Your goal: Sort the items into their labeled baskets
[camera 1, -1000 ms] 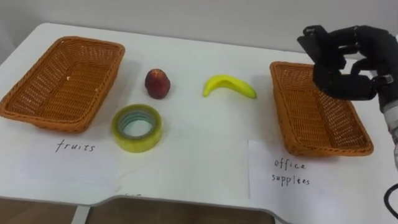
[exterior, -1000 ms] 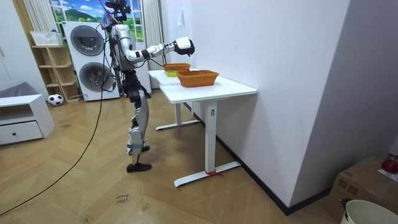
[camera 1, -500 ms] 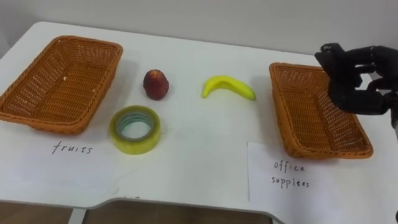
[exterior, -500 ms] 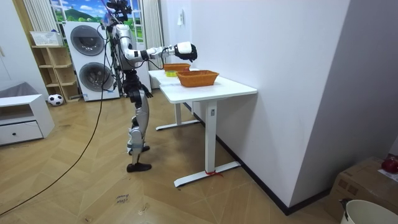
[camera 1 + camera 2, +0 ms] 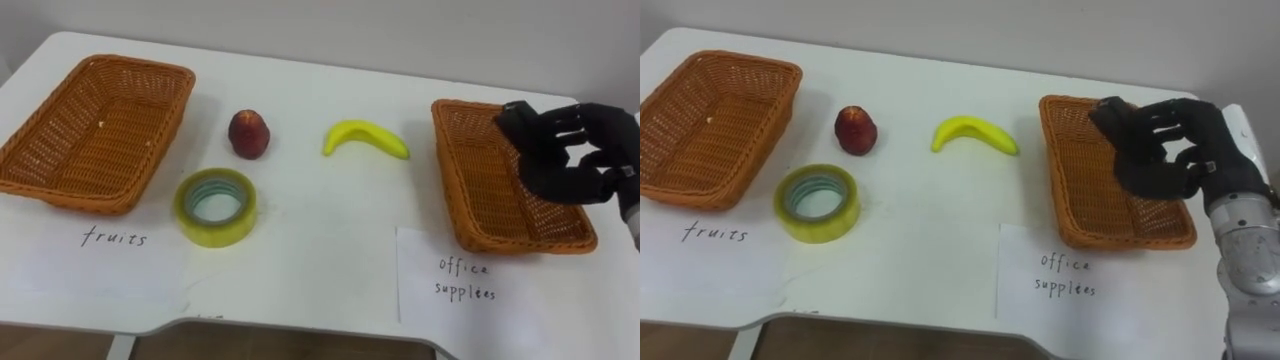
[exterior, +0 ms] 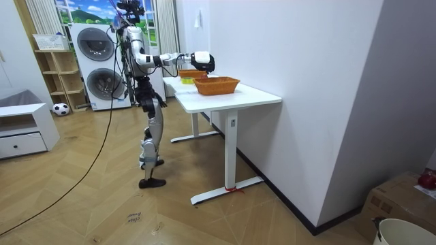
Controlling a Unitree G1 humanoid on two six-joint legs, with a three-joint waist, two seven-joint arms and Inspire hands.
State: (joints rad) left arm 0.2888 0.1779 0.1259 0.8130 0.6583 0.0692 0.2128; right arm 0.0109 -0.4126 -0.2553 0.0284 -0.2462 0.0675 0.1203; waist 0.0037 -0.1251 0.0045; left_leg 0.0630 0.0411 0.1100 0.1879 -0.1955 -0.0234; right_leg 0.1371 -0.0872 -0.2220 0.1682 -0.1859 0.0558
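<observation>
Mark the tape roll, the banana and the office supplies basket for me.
tape roll [image 5: 215, 233], left eye view, front of its yellow outer wall.
banana [image 5: 362, 133], left eye view, middle of its curved body.
office supplies basket [image 5: 483, 185], left eye view, bare woven bottom.

White wall [image 6: 306, 82], herringbone floor [image 6: 102, 211], stacked washing machines [image 6: 92, 46]

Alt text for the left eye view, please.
The robot's right hand, nearly closed, hovers over the right wicker basket. Between it and the left wicker basket, on a white table, lie a red fruit, a banana and a roll of yellow tape.
</observation>
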